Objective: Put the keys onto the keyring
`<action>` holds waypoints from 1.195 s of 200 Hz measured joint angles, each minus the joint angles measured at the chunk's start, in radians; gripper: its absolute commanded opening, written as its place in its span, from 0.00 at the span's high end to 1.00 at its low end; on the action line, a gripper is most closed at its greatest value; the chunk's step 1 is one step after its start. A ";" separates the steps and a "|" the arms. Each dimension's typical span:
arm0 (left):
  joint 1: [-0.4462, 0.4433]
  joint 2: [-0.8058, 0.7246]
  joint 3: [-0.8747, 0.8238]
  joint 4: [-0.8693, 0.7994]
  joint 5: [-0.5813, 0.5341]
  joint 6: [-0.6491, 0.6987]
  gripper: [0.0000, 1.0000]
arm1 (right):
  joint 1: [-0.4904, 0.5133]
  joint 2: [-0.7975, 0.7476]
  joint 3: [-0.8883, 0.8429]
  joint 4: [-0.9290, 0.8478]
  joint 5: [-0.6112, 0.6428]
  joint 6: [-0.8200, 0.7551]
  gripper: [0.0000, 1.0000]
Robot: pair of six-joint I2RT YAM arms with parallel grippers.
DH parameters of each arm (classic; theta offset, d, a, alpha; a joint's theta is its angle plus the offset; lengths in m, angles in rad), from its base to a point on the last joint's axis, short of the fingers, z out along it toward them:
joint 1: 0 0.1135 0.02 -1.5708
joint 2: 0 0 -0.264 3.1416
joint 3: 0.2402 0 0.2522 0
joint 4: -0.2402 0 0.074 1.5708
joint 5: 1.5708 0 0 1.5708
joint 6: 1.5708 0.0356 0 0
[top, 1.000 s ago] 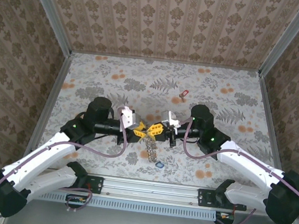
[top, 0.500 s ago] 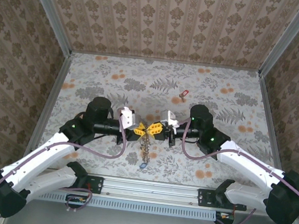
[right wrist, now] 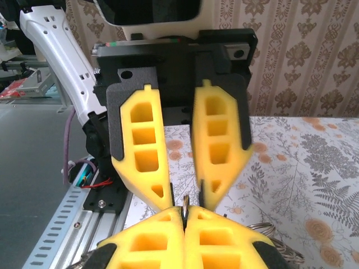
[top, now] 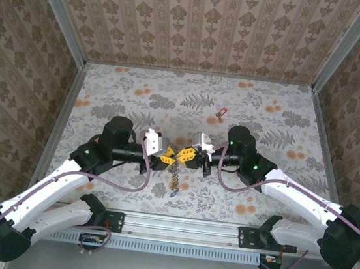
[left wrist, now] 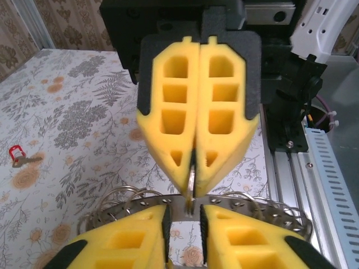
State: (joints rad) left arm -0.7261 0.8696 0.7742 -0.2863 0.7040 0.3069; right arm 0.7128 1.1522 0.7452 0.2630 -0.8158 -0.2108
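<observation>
Arms meet tip-to-tip over the surface [top: 265,138] centre; right tool [right wrist: 184,216] clamps the keyring [left wrist: 140,197], left tool [left wrist: 184,213] narrowly parted around it. Since a second ago, the keyring's dangling end has swung left.

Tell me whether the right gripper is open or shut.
Shut: the right gripper has its yellow fingers pressed together, pinching a thin metal part of the keyring at their tips.

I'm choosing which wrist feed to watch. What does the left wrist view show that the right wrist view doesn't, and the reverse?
Left wrist view: the red key lying on the table, and the right gripper face on, shut. Right wrist view: the left gripper face on, jaws parted. Both: the keyring, its metal pinched at the right gripper's tips.
</observation>
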 measured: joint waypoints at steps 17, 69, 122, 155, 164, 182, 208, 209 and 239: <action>0.000 0.018 0.002 0.003 -0.004 -0.002 0.74 | 0.000 0.000 0.000 0.000 0.000 0.000 1.00; -0.007 0.033 0.007 0.016 0.014 -0.023 0.80 | 0.000 0.000 0.000 0.003 0.001 0.000 1.00; -0.006 0.020 0.007 0.032 0.015 -0.040 1.00 | 0.000 -0.002 0.000 0.029 0.020 -0.004 1.00; -0.006 0.015 0.006 0.032 0.018 -0.040 1.00 | 0.000 -0.011 0.000 0.021 0.026 -0.031 0.98; -0.006 0.014 0.006 0.033 0.019 -0.040 1.00 | 0.001 -0.016 0.000 0.017 0.031 -0.040 0.95; -0.006 0.009 0.006 0.043 0.025 -0.037 1.00 | 0.003 -0.031 0.000 0.006 0.044 -0.052 0.86; -0.007 -0.003 0.002 0.055 0.030 -0.029 1.00 | -0.002 -0.050 0.000 -0.011 0.050 -0.056 0.80; -0.007 -0.004 0.002 0.055 0.030 -0.029 1.00 | -0.002 -0.050 0.000 -0.011 0.050 -0.056 0.80; -0.007 -0.022 -0.015 0.074 0.030 -0.021 1.00 | -0.016 -0.054 0.000 -0.035 0.049 -0.055 0.78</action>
State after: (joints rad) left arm -0.7334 0.8474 0.7593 -0.2123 0.7341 0.2855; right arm 0.6971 1.0981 0.7452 0.2279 -0.7666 -0.2657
